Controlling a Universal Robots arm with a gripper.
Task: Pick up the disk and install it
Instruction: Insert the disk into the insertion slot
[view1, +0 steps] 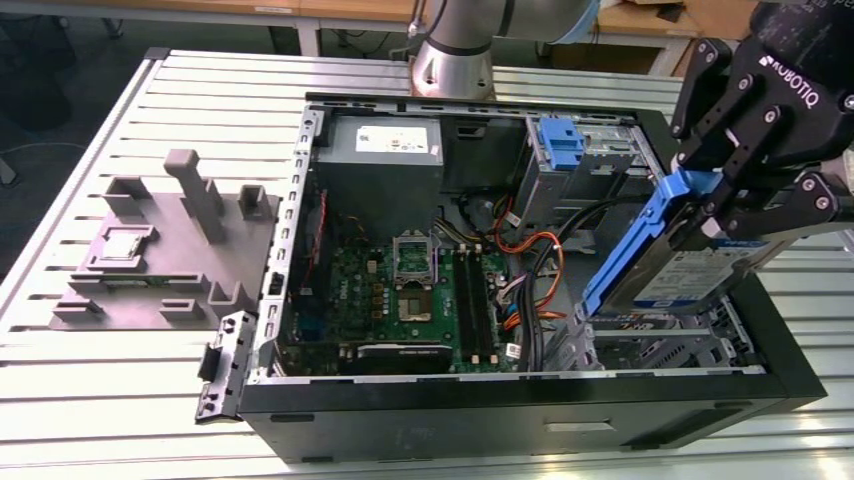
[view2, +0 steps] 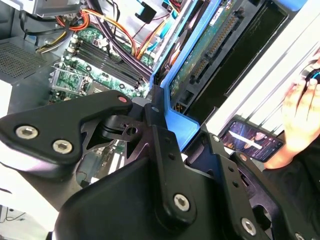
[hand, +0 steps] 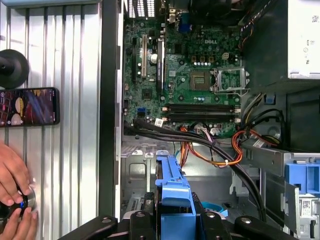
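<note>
Your gripper (view1: 707, 215) is squeezed tight on the disk (view1: 667, 270). It holds the disk by its blue frame. The disk hangs tilted, up in the air, over the side of the open computer case (view1: 534, 400) on the exterior view's right. It is not in its slot yet. The metal drive bay (view1: 654, 350) sits just under its low end. So the picking up looks done, and you are on the putting-in part. I think you must line the disk up straight with the bay and keep clear of the orange cables (view1: 534, 260).

claw (view2: 167, 127) clamped on disk (view2: 210, 47) | motherboard (view2: 95, 65) behind | phone (view2: 252, 142) on table (view2: 280, 60) | hand (view2: 300, 115) beside phone
</note>
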